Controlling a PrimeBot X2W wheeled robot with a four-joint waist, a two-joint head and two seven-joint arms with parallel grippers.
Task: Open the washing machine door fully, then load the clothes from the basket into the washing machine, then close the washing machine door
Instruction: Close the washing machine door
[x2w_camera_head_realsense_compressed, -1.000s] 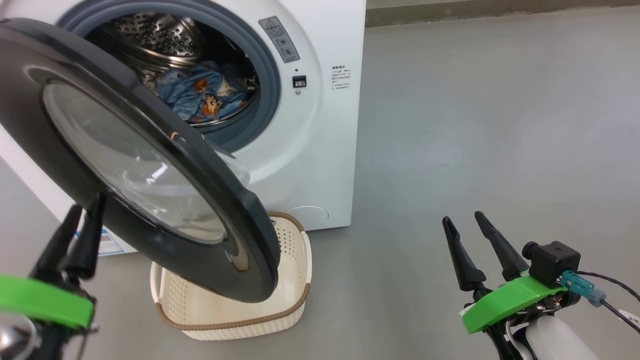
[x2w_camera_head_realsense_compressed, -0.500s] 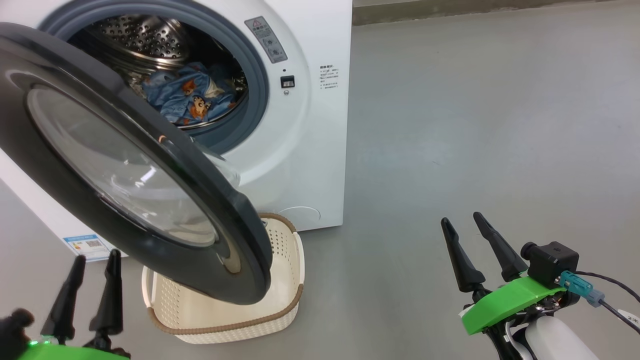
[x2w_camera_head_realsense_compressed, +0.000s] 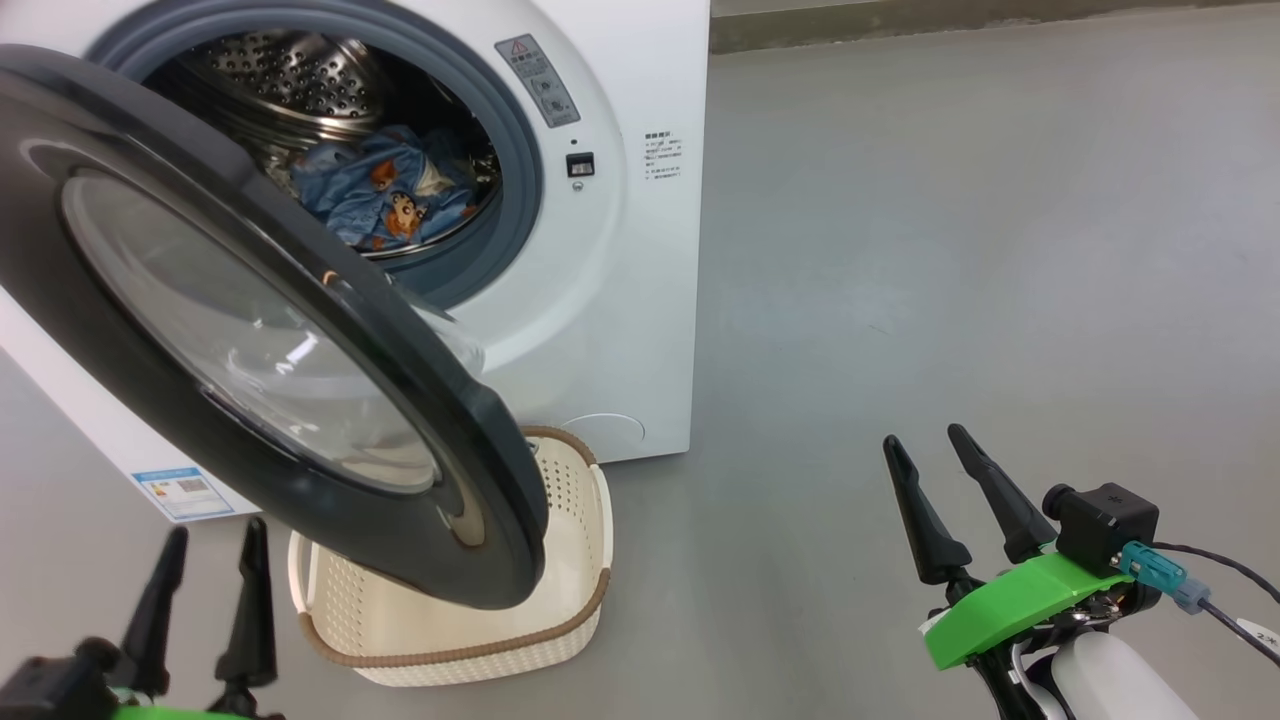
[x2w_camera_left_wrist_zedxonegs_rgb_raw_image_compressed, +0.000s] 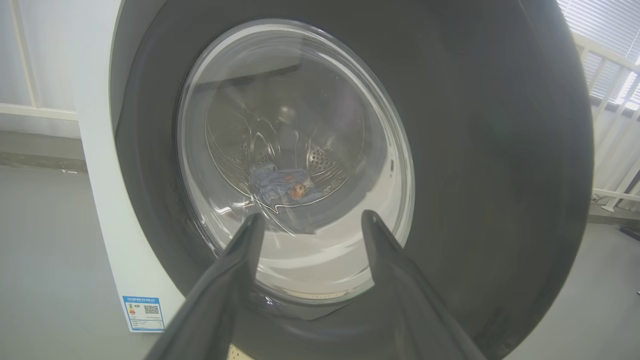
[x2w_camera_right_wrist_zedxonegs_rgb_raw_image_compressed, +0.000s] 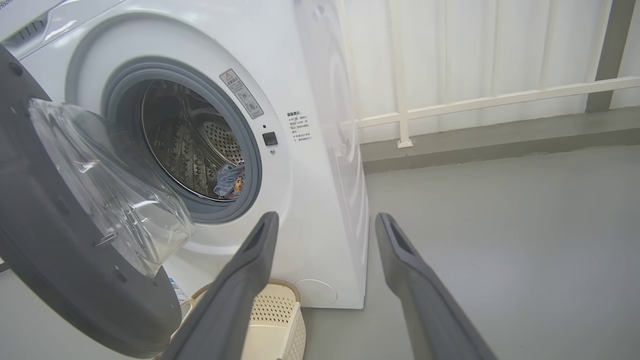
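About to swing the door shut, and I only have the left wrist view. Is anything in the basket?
Observer: In the head view the basket looks empty where it shows; the washing machine door hides part of it.
Operator: Where's the right gripper?
Observer: The right gripper is open, off to the right over bare floor, apart from the washing machine.
Operator: Clothes clear of the opening?
Observer: The blue garment lies inside the drum, back from the grey seal as far as I can tell.
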